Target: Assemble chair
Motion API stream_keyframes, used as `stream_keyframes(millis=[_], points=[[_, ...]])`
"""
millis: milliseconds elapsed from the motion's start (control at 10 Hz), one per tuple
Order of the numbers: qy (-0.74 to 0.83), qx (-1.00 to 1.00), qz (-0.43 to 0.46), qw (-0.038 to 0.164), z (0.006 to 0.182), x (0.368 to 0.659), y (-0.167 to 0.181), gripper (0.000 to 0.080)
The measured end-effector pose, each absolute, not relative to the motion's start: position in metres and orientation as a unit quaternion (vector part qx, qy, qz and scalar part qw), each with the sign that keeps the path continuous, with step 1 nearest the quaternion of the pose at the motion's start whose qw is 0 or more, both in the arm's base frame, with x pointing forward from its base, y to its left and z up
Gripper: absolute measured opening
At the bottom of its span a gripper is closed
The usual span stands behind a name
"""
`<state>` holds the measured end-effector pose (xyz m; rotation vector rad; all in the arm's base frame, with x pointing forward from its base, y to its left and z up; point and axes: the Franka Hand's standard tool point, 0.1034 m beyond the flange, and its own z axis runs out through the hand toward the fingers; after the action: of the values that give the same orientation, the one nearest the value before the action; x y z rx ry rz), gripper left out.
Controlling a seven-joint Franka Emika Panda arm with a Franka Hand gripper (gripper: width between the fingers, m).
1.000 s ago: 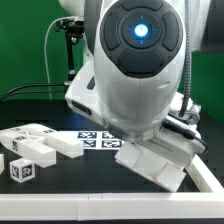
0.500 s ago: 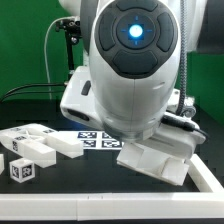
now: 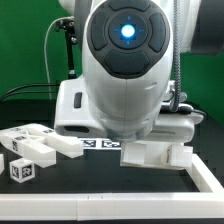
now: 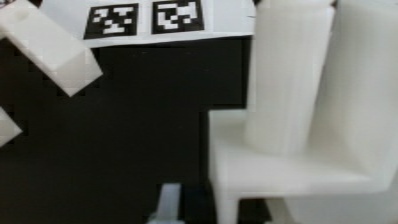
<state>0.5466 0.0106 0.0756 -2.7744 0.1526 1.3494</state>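
The chair's joined white block (image 3: 157,152) is held over the black table at the exterior view's right, just below the arm's big round body (image 3: 125,60). In the wrist view this block (image 4: 294,110) fills one side as a tall bar on a wider base. My gripper (image 4: 169,205) shows only as a pale tip at the picture's edge, beside the block's base; it is nearly shut, holding the block. The arm hides the gripper in the exterior view. Loose white chair parts (image 3: 40,142) with tags lie at the exterior view's left.
The marker board (image 3: 103,146) lies flat behind the block, its tags (image 4: 143,18) also in the wrist view. A slanted white bar (image 4: 54,55) lies close to it. A small tagged cube (image 3: 21,169) sits near the front left. Black cables run along the green backdrop.
The arm has moved only slightly, at the same height. The joined white block has turned from a slant to lie nearly level. The loose parts have not moved.
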Motion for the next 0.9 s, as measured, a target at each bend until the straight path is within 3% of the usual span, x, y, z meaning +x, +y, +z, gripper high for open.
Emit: stream_keyframes(millis=[400,700,900], points=[[0.126,-0.876,0.464,0.030,0.071,0.537,0.046,0.0029],[0.124,-0.878,0.461,0.024,0.067,0.535,0.042,0.0029],[0.103,-0.875,0.472,0.033,0.065,0.535,0.041,0.0029]])
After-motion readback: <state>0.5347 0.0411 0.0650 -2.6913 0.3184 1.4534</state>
